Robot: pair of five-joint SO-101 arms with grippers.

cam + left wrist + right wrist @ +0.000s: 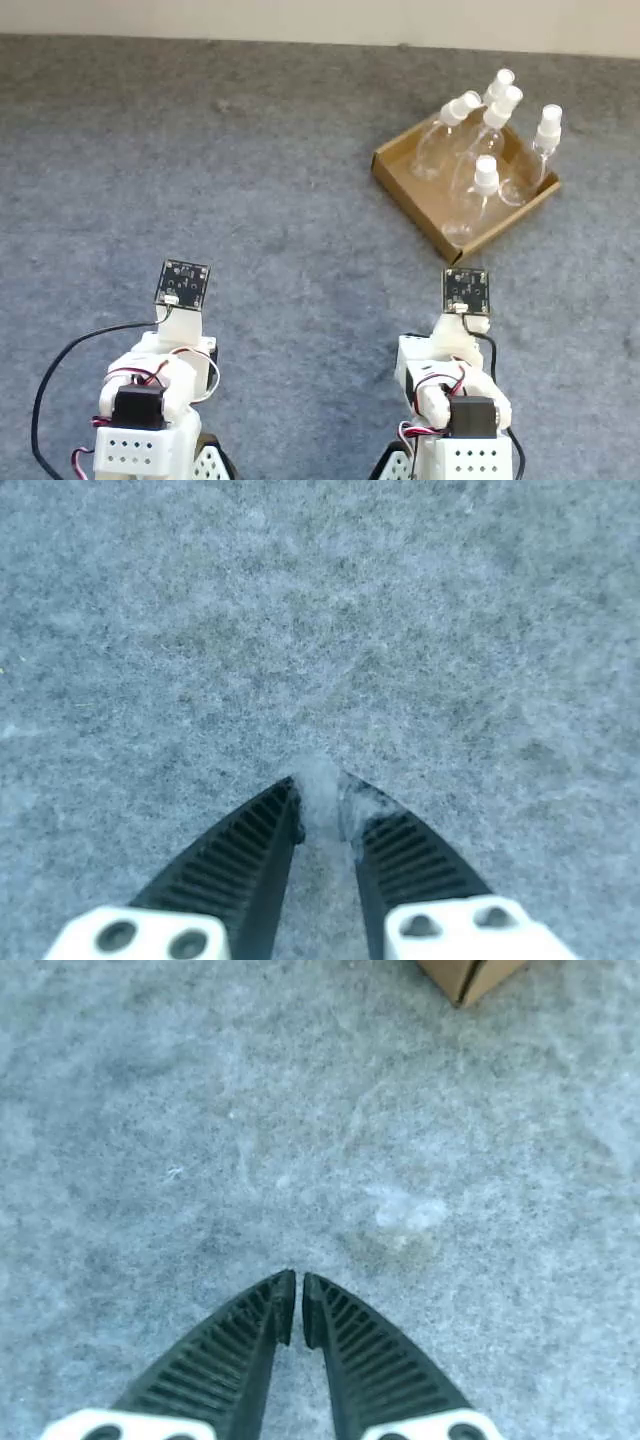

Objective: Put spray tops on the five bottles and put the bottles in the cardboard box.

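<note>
The cardboard box (400, 172) lies at the back right of the grey carpet. Several clear bottles (470, 195) lie in it, each with a white spray top (486, 172). My left arm (160, 390) sits folded at the front left. Its gripper (318, 780) hangs just above bare carpet, shut but for a thin slit, with nothing between the fingers. My right arm (455, 385) is folded at the front right, just short of the box. Its gripper (298, 1278) is shut and empty, with the tips touching. A corner of the box (465, 975) shows beyond it.
Grey carpet (250, 170) covers the whole table. A pale wall edge (300, 20) runs along the back. A faint light smudge (405, 1210) marks the carpet ahead of the right gripper.
</note>
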